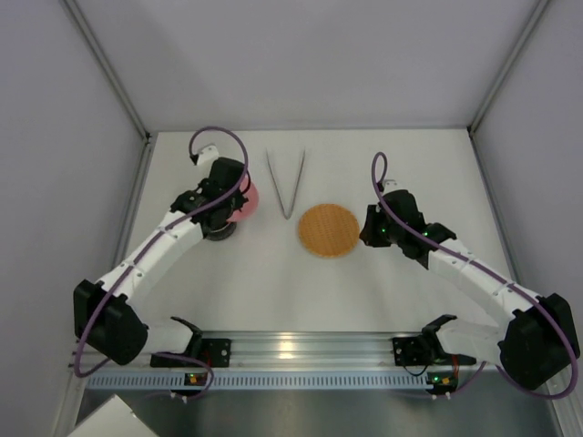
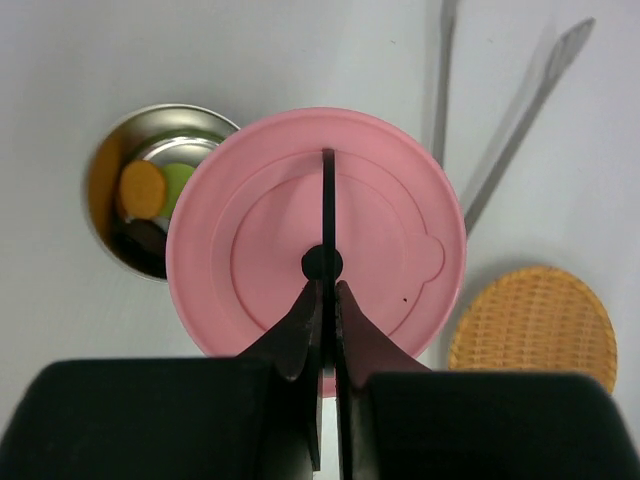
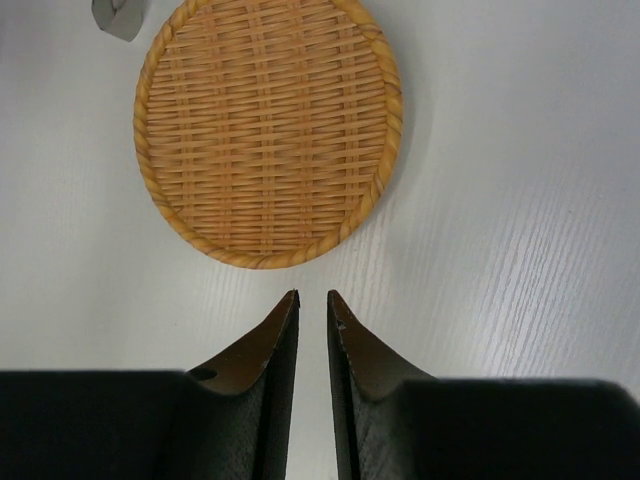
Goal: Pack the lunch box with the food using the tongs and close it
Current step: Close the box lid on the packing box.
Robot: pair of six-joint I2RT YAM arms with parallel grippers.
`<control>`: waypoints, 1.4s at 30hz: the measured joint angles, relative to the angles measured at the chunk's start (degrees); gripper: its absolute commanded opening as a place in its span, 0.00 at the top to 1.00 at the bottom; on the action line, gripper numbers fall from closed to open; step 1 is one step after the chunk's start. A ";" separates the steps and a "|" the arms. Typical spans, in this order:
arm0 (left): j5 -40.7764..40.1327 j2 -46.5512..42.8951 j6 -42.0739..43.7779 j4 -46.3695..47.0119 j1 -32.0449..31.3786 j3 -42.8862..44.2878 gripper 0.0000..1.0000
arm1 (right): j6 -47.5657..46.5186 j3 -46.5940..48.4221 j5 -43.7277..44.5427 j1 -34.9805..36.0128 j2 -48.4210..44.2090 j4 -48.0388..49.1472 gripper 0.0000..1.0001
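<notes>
My left gripper is shut on the thin black handle of the pink lid, which it holds tilted. The lid is up in the air, off to one side of the steel lunch box. Inside the open tin lies food: an orange piece, a green one and a black one. The tongs lie on the table in a V, untouched, beyond the lid. My right gripper hovers just beside the plate, its jaws a narrow gap apart with nothing between them.
An orange woven plate lies bare in the middle of the table, between the two arms, also seen in the wrist views. White walls close in the table on the left, right and far sides.
</notes>
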 measured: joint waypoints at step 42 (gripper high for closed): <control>17.57 12.72 8.02 -0.07 23.04 -0.52 1.00 | 0.00 0.00 -0.02 0.00 0.00 -0.02 0.83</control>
